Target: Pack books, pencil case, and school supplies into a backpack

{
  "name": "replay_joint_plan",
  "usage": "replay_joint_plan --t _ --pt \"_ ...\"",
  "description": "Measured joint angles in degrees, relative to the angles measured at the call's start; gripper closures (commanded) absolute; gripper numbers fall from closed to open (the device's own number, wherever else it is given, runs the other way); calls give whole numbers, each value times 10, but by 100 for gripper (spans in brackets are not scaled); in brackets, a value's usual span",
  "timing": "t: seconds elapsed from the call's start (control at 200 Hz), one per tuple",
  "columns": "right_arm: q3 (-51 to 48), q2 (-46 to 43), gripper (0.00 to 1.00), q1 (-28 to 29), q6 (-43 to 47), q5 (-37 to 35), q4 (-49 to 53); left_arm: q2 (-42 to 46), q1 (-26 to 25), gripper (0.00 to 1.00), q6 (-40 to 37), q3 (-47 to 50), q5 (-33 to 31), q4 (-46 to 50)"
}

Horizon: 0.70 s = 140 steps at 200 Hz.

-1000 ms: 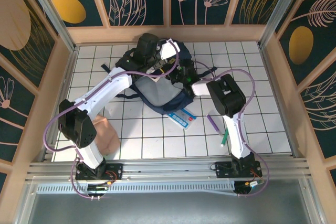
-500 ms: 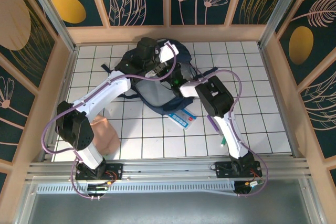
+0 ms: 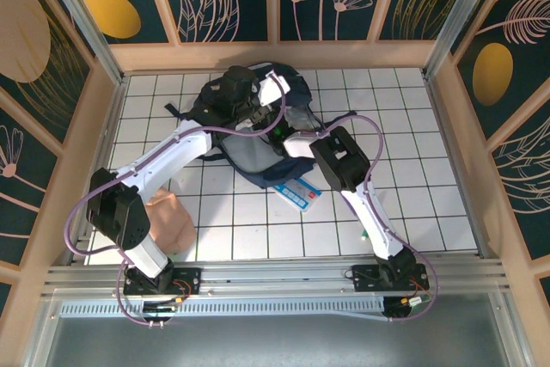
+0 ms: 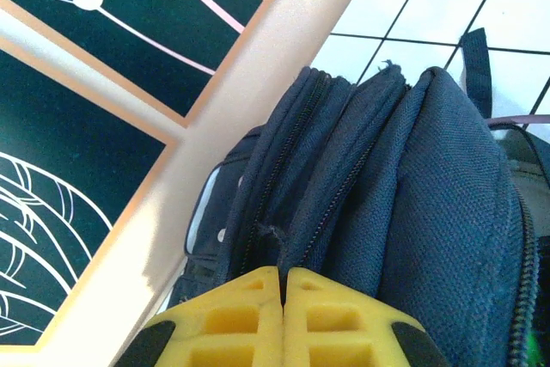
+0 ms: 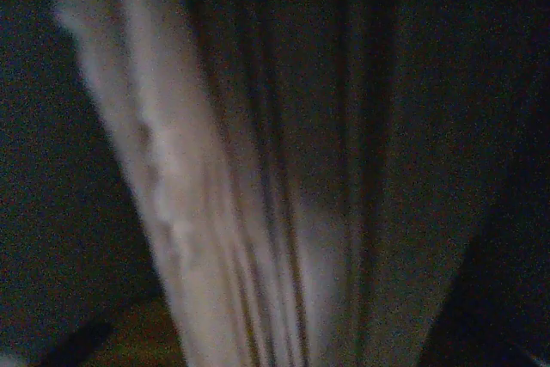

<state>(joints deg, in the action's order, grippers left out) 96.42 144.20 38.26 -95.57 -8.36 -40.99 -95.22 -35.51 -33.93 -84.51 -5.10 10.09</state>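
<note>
Left gripper [image 4: 283, 274]: two yellow fingers [image 4: 228, 324] pressed together, pinching a top fold of one navy backpack [image 4: 412, 212], upper centre overhead. Right gripper [image 3: 279, 132] sunk into its mouth; spread impossible to tell. Lower down: one light-blue booklet [image 3: 298, 192], one green pen [image 3: 365, 233], one peach pouch [image 3: 176, 223] at lower left.

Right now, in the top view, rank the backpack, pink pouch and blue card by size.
1. backpack, by far the largest.
2. pink pouch, though partly hidden.
3. blue card, much smaller than the pouch.
</note>
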Motion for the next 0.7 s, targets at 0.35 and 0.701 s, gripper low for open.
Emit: replay_joint_plan --t 0.35,0.701 --pt "-248 -202 51 0 -2 13 28 5 28 100 9 0 17 -10" --pt "-483 -442 53 -2 70 66 60 7 33 100 9 47 49 -35"
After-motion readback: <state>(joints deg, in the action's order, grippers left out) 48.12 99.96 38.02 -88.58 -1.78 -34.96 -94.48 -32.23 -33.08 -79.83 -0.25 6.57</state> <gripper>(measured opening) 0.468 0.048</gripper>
